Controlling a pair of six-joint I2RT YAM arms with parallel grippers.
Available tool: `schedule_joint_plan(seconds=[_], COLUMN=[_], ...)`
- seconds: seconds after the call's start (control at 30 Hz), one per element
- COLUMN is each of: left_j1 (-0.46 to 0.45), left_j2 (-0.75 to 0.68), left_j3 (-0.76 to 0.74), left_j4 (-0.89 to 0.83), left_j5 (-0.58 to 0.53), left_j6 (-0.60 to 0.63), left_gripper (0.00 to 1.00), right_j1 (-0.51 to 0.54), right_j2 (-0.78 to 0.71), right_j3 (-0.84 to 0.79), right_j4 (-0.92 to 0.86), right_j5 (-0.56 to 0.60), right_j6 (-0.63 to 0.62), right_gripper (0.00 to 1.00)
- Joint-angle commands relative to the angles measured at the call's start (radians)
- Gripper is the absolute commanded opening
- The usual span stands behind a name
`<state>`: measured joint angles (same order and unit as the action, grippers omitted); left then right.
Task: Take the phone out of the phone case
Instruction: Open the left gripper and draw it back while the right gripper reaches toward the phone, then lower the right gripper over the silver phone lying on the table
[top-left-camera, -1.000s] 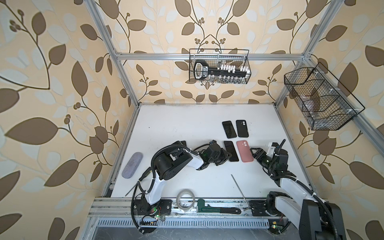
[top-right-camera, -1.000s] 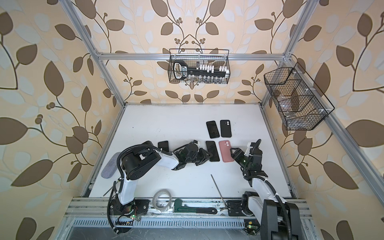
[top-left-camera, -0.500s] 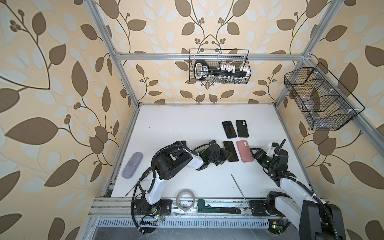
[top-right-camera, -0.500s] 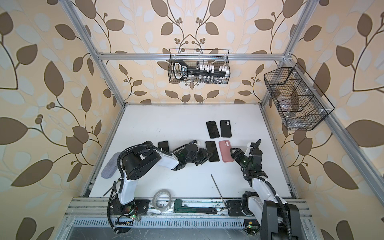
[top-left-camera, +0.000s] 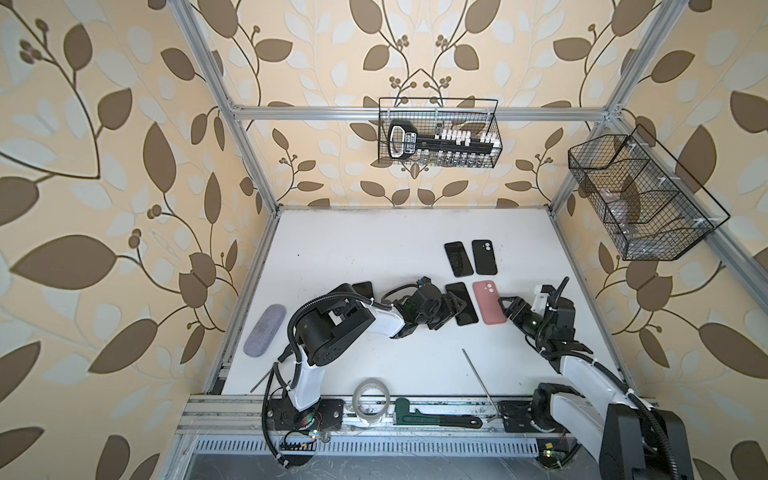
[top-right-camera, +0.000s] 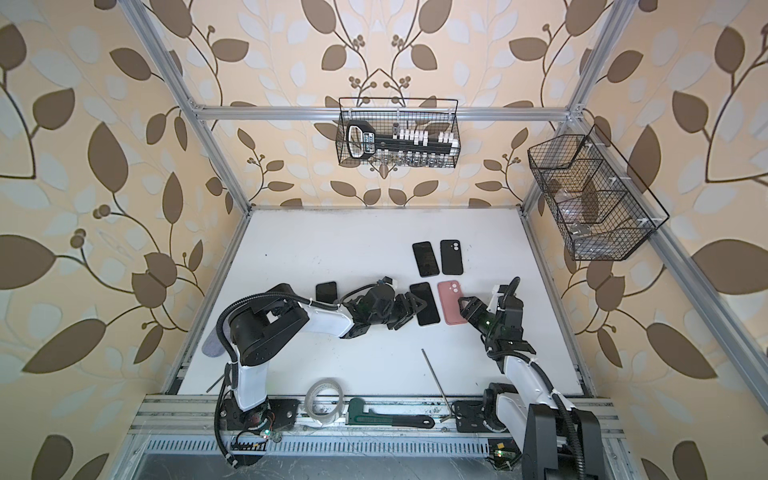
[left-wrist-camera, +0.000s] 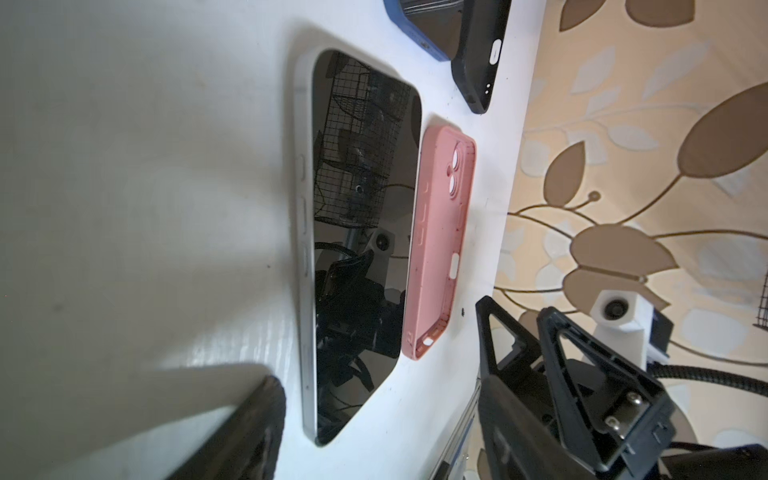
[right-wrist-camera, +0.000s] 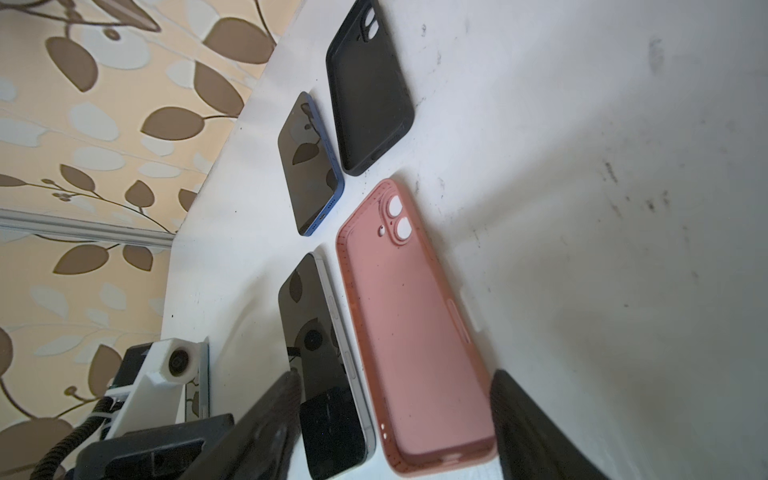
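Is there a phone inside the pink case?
No, the pink case lies empty, its inside showing, and the phone lies flat beside it.

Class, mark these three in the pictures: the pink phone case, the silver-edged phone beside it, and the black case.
pink phone case (top-left-camera: 490, 302): in a top view, middle of its flat face.
silver-edged phone (left-wrist-camera: 361, 232): left wrist view, centre of the dark screen.
black case (right-wrist-camera: 370, 91): right wrist view, middle of its flat face.

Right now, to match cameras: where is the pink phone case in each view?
In a top view: pink case, right of centre.
In a top view: pink case, same spot.
Left wrist: pink case, mid-frame.
Right wrist: pink case, mid-frame.
Shared landmark: silver-edged phone alongside it.
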<state>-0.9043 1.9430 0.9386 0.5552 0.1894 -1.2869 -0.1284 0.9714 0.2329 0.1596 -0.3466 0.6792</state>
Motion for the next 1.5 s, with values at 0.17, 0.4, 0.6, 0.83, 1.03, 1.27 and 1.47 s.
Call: schedule_joint_plan(seconds=[0.17, 0.4, 0.6, 0.83, 1.03, 1.27, 1.47], left_j1=[0.019, 0.105, 0.255, 0.564, 0.855, 0.991, 1.049], left_j2=[-0.203, -0.43, -0.665, -0.847, -0.825, -0.718, -0.674], left_j3=[0.027, 0.074, 0.066, 0.138, 0.199, 0.286, 0.264], left_j4=[-0.215, -0.565, -0.824, -1.12, -1.27, -1.338, -1.306], left_j5=[-0.038, -0.117, -0.195, -0.165, -0.042, -0.118, -0.139], left_j6=[0.103, 0.233, 0.306, 0.467, 0.591, 0.747, 0.793], left_gripper=[0.95, 0.99, 0.99, 0.99, 0.99, 0.99, 0.99], right_j1=[0.108, 0.28, 0.451, 0.659, 0.805, 0.948, 1.036], right_j2=[-0.003, 0.048, 0.163, 0.308, 0.472, 0.673, 0.838], right_j3=[0.121, 0.228, 0.381, 0.586, 0.769, 0.981, 1.15], right_j4=[-0.08, -0.117, -0.195, -0.283, -0.358, -0.453, -0.519], right_j5=[0.092, 0.204, 0.286, 0.402, 0.459, 0.528, 0.557], right_j6=[-0.026, -0.018, -0.039, -0.069, -0.072, -0.08, -0.086], right_gripper=[0.74, 0.77, 0.84, 0.92, 0.94, 0.94, 0.94])
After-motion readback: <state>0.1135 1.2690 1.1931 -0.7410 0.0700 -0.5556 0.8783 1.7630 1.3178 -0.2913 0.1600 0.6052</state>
